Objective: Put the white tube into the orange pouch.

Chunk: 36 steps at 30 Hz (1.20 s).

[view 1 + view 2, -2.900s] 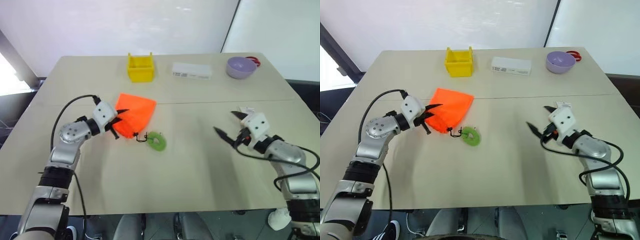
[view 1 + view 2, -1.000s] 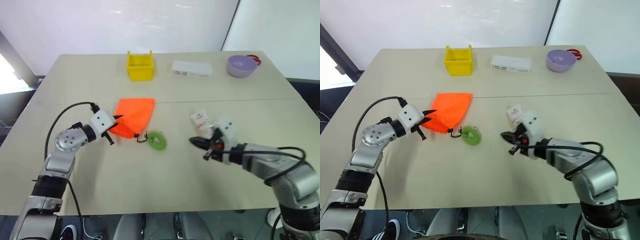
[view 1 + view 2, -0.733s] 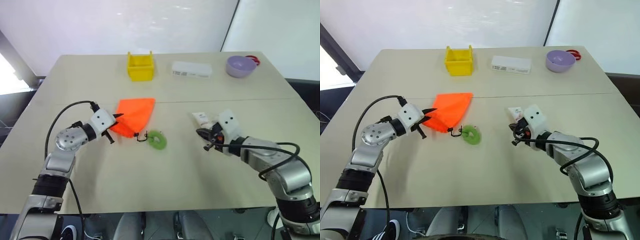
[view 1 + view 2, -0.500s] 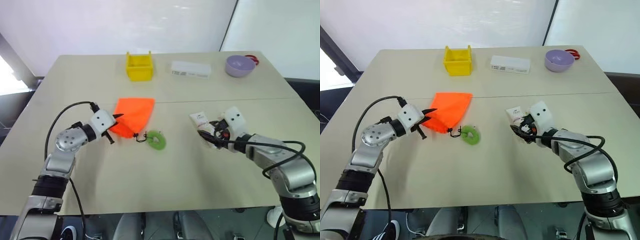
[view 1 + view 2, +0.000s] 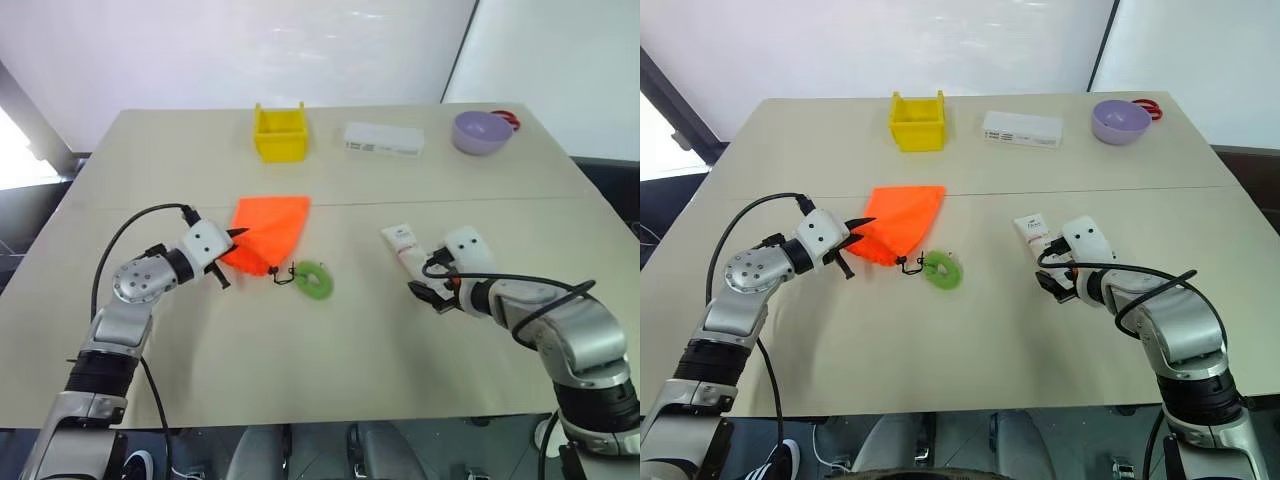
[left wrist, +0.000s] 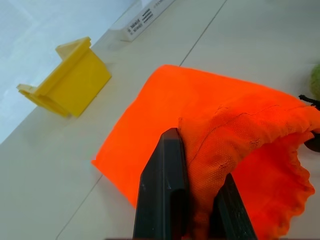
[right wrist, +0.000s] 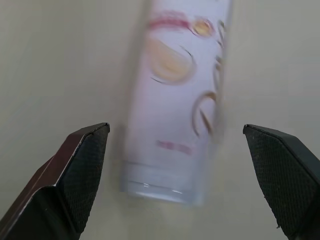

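White tube (image 5: 1036, 237) lies flat on the beige table (image 5: 970, 340), right of centre in the right eye view, with nothing holding it. The right gripper (image 5: 1052, 279) sits just below and to the right of it in that frame, low over the tabletop, its two black fingers spread wide apart. In the right wrist view the fingers (image 7: 82, 167) stand at either lower corner with the tube's near end lying between them, untouched by either one; its pale face carries pink and tan print.

Left of centre, at about the same depth, the left gripper (image 5: 226, 262) is clamped tight on the near rim of the orange pouch (image 5: 268, 230). The left wrist view shows the two black fingers (image 6: 162, 195) pinching a fold of the ruffled orange fabric (image 6: 235, 135) beside the pouch mouth, which gapes a little toward the lower right of that frame. The rest of the pouch lies flat on the table, spreading away toward the far side. Its black cord (image 5: 282, 275) comes out of the near end and runs to a green ring (image 5: 315, 281) resting on the table just to the right of the pouch, between pouch and tube but well apart from the tube.

Along the far edge of the table, from left to right, stand a yellow bin (image 5: 279, 132), a flat white box (image 5: 384, 139) with a printed label, and a purple bowl (image 5: 479, 131) with something red (image 5: 507, 120) just behind it.
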Motion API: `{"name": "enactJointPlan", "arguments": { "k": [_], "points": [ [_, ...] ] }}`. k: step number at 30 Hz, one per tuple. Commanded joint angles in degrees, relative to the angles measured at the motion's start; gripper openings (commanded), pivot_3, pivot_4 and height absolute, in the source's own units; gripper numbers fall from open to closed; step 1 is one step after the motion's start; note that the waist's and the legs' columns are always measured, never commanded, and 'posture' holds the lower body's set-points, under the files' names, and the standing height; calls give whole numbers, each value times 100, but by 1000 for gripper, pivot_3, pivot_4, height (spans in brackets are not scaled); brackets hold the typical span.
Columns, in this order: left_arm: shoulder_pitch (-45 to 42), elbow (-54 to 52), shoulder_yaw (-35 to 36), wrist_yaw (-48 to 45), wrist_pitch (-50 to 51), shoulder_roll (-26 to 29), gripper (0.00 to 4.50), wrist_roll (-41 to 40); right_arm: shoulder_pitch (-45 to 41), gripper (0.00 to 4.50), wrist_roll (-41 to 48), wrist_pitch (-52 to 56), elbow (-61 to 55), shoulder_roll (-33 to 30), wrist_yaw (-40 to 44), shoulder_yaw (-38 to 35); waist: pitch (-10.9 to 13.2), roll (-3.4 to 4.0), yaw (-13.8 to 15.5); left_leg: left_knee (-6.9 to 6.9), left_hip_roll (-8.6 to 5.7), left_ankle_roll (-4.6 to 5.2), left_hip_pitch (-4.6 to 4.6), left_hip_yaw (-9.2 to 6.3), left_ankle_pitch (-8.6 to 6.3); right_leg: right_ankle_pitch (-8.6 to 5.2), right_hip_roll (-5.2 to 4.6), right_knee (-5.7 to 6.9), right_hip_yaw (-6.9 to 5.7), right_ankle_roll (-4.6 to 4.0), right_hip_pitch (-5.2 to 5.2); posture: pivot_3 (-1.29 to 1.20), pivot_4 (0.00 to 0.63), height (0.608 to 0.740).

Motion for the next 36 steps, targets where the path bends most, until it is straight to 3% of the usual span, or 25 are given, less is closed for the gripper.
{"name": "enactJointPlan", "arguments": {
  "k": [1,2,4,9,15,18,22,26,32,36],
  "points": [
    [1,-144,15,14,-53,-17,0,-3,-146,4483,-54,29,76,124,-52,-41,0,0,-5,0,0,0,0,0,0,0,0,-1,0,0,0,0,150,740],
    [7,-148,12,20,-57,-21,0,4,-150,4483,-83,1,128,134,-60,-23,0,0,-15,0,0,0,0,0,0,0,0,-1,0,0,0,0,150,740],
    [24,-185,19,27,-45,-25,0,5,-73,3954,-126,-46,227,166,-67,31,0,0,-16,0,0,0,0,1,0,0,0,0,0,0,1,0,150,740],
    [79,-251,56,46,-19,-11,0,8,25,1803,-256,-215,231,144,-128,172,-1,-1,-12,2,0,2,4,0,1,2,1,1,0,0,6,0,150,740],
    [98,-281,52,41,7,-10,0,11,-186,1806,148,-426,-227,76,426,3,0,-1,-9,5,0,7,4,0,5,11,0,0,0,-1,4,0,150,740],
    [62,-235,22,22,-29,-20,0,27,-297,1806,1053,-517,-766,158,1220,-571,2,3,-25,1,1,7,-2,0,5,11,1,0,0,-2,-4,0,150,740],
    [-8,-137,-8,14,-38,-30,0,56,-241,1806,1493,-652,-1079,79,1598,-649,1,2,-9,-7,1,7,-3,-1,4,11,3,-8,-1,-2,-3,0,150,740],
    [-299,-36,-82,45,184,-129,0,100,-298,1806,1616,-860,-1205,-15,2044,321,2,0,3,-2,-2,8,-3,-1,5,12,0,-16,-2,1,5,0,150,740],
    [-831,-33,-85,-34,757,-371,0,-58,-477,1806,658,-2183,-505,-211,2643,1908,3,-1,-5,4,-2,8,-4,0,5,14,4,-15,-2,4,3,0,150,740],
    [-824,-39,-144,-166,739,-285,0,-5,-917,1806,403,-2500,14,282,2746,2461,4,-2,-58,2,2,8,-4,1,5,14,13,-14,0,4,-3,0,150,740]
  ]
}}
